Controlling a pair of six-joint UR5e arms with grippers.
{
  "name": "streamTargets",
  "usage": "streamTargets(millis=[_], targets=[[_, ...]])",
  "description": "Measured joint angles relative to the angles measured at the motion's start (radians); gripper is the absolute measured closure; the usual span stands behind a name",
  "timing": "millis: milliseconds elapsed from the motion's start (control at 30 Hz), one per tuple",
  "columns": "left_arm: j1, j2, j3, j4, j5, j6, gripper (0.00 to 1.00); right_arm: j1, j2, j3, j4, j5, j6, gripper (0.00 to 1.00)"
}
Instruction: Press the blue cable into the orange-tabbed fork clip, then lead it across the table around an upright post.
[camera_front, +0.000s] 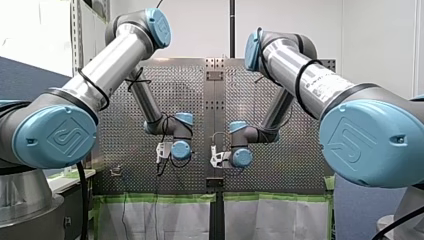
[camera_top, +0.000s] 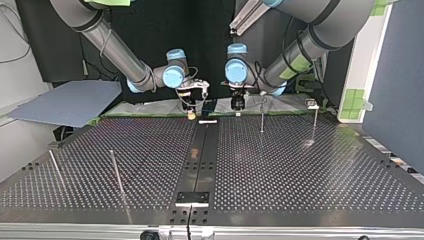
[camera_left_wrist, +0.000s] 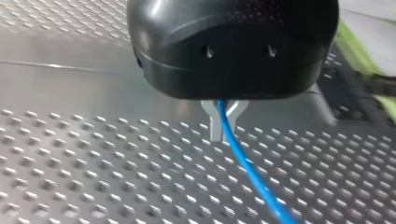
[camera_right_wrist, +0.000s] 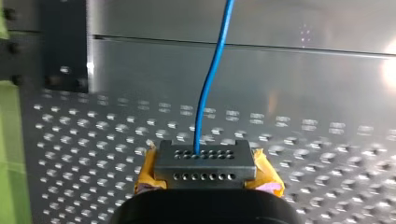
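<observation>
My right pincer (camera_right_wrist: 205, 164) clamps the blue cable (camera_right_wrist: 208, 84) between its yellow pads (camera_right_wrist: 147, 175); the cable runs straight ahead of it over the perforated table (camera_right_wrist: 327, 154); it also trails from beneath my left pincer (camera_top: 238, 106), whose grip I cannot tell.

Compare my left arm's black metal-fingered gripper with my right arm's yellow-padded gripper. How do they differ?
The left gripper shows narrow bare metal fingers, flaring like a fork; the right gripper shows a wide perforated metal block. No pads show on the left gripper; yellow pads flank the right gripper's block. Both have black bodies and grip the thin blue cable.
</observation>
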Motion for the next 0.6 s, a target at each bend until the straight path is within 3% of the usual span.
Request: streamTargets(millis=[267,600], targets=[[-0.025,0.077,0.0,-0.024,0.001,-0.031,1.0,0.006,-0.078,0.0,0.078,0.004,0.006,1.0],[-0.035,0.171,0.001,-0.044,0.002,-0.053,1.0,0.008,-0.169,0.0,0.108,0.028,0.017,1.0]])
